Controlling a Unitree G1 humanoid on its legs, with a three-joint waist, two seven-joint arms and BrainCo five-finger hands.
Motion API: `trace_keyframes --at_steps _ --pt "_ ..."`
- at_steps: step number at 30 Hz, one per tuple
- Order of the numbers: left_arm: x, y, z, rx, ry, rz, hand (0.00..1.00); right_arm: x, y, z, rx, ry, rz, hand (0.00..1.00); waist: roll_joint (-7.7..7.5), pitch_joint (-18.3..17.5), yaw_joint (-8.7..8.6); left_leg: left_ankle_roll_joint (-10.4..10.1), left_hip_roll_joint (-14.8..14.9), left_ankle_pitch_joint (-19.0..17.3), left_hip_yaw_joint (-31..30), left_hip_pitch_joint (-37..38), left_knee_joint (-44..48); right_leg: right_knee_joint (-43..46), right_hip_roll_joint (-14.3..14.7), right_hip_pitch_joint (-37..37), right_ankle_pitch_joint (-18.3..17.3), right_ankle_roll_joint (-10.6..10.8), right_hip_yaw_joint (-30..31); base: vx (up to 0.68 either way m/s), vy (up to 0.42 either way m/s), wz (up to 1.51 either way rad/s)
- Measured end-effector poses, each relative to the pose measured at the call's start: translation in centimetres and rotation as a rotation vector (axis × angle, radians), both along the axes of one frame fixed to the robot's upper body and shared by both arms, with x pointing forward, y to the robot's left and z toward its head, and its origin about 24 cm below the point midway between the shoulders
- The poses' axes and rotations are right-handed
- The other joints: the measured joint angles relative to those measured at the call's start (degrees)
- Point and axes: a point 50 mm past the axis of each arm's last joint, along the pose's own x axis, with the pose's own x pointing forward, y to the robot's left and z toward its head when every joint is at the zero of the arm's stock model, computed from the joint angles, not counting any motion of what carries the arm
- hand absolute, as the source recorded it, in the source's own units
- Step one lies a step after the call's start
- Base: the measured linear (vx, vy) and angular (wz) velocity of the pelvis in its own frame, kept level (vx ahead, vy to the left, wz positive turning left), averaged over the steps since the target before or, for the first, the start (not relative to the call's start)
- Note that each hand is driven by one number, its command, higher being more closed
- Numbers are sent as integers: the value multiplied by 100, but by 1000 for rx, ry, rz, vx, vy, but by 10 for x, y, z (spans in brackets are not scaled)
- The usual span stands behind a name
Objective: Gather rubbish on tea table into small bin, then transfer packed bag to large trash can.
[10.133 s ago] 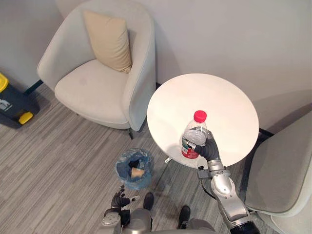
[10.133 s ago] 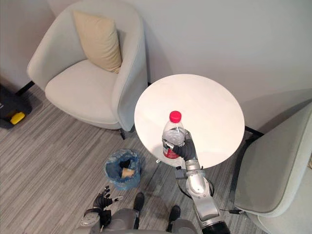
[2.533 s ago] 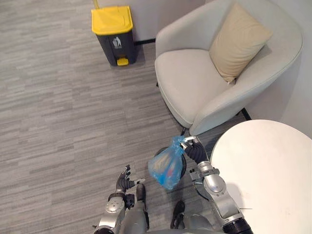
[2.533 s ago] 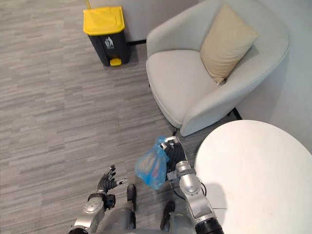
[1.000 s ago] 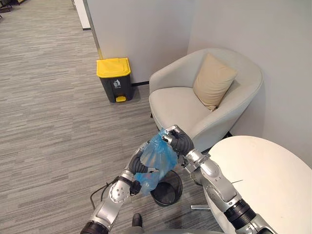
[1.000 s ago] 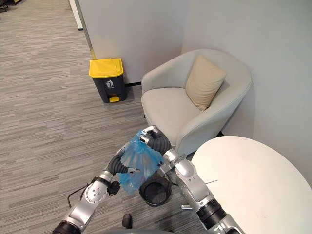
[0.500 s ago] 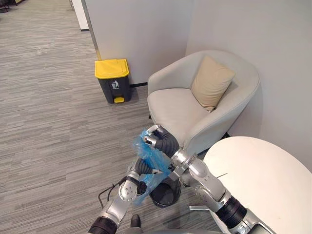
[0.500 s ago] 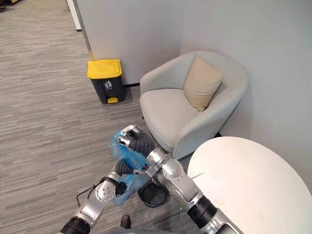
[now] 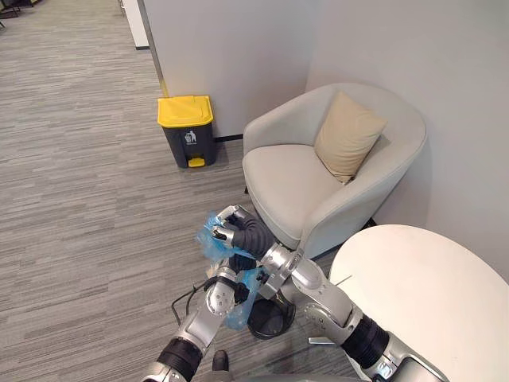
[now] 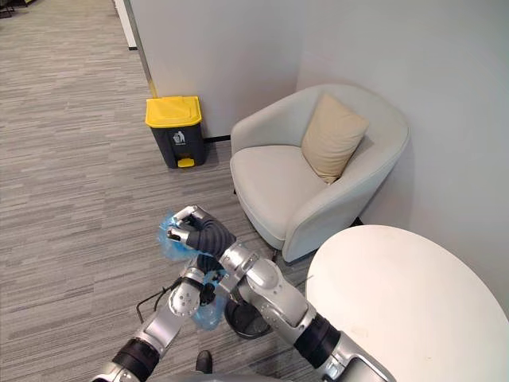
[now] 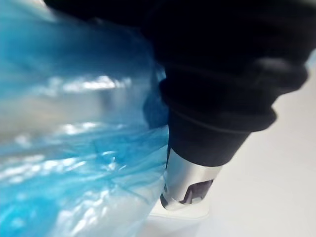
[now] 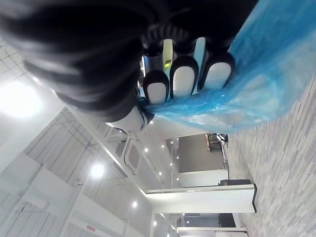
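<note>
A blue plastic bag of rubbish (image 9: 210, 239) hangs in the air in front of me, beside the black small bin (image 9: 270, 315) on the floor. My right hand (image 9: 244, 235) is shut on the bag's bunched top; in the right wrist view its fingers (image 12: 174, 81) curl over the blue plastic (image 12: 269, 74). My left hand (image 9: 216, 299) is against the bag's lower part (image 10: 208, 315), its fingers hidden by the plastic (image 11: 74, 148). The large trash can (image 9: 185, 112), dark with a yellow lid, stands by the wall at the far left. The white round tea table (image 9: 429, 294) at the lower right is bare.
A pale armchair (image 9: 288, 175) with a beige cushion (image 9: 348, 135) stands between the table and the trash can. A wall corner (image 9: 151, 48) rises just behind the can. Grey striped floor (image 9: 87, 207) stretches to the left.
My right hand has carried the bag's top leftward, away from above the small bin. The left hand has come up against the bag's lower part.
</note>
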Motion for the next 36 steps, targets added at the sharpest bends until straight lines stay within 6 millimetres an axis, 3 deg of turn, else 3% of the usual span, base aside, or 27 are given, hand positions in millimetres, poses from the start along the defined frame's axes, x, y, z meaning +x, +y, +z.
trace_keyframes --at_steps 4,18,19,27,36 --pt "6 -3 6 -1 -25 -5 100 1 3 5 7 -13 6 100 -4 -2 4 -13 24 8 -14 -6 14 -38 40 52 29 -33 -10 33 -12 1" --pt "4 -1 -2 -22 26 2 100 1 4 5 -17 -38 2 100 -3 -2 -12 -30 41 -4 11 5 7 -93 55 47 39 -48 19 0 0 0" --pt "3 0 -3 -23 29 3 100 1 4 5 -21 -41 1 0 -3 -2 -14 -32 41 -6 14 8 6 -95 55 45 39 -48 23 0 0 0" --pt "-8 4 -16 -38 110 6 100 5 -13 -5 -119 -126 -106 0 -8 1 -29 -46 39 -17 29 9 6 -99 56 51 39 -48 43 0 0 0" --pt "-18 14 -26 -62 164 43 100 10 -42 -27 -424 -334 -321 0 -24 12 -147 -50 42 -24 48 18 -21 -94 52 44 30 -35 65 0 0 0"
